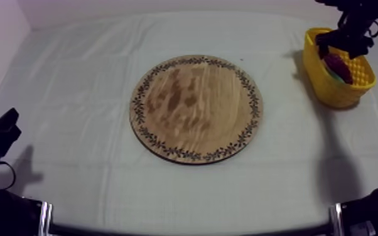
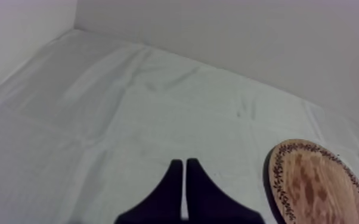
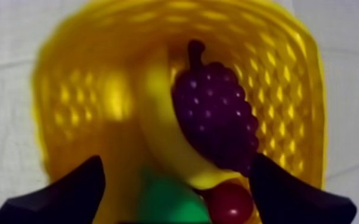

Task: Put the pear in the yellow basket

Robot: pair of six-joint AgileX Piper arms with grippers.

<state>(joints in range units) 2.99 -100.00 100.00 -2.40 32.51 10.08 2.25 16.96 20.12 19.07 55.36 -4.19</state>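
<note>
Left pincer (image 1: pixel 3 125): low at the left edge of the worktop (image 1: pixel 72 81), well apart from all other items; in its own wrist view the two black fingers (image 2: pixel 171 189) lie pressed together as a narrow wedge over bare grey-white cloth (image 2: pixel 116 107), pinching nothing. Wooden board (image 1: pixel 196 108): round, patterned rim, flat at the middle of the worktop, with no fruit on it; its edge also shows beside the left pincer's fingers (image 2: pixel 319 184). Yellow basket (image 1: pixel 339 69): at the far right of the worktop, well apart from the board. Contents, seen from the right wrist: banana (image 3: pixel 164 125), curved, lying along the middle; bunch of grapes (image 3: pixel 217 113), dark purple, resting against the banana; small red fruit (image 3: pixel 232 202), just beneath the grapes; pear (image 3: pixel 170 202), a blurred green form beside the red fruit and under the banana's end, probably the pear, though its outline is unclear. Right pincer (image 1: pixel 345 41): over the basket's open top, fingers (image 3: pixel 68 190) spread wide, nothing held between them.
</note>
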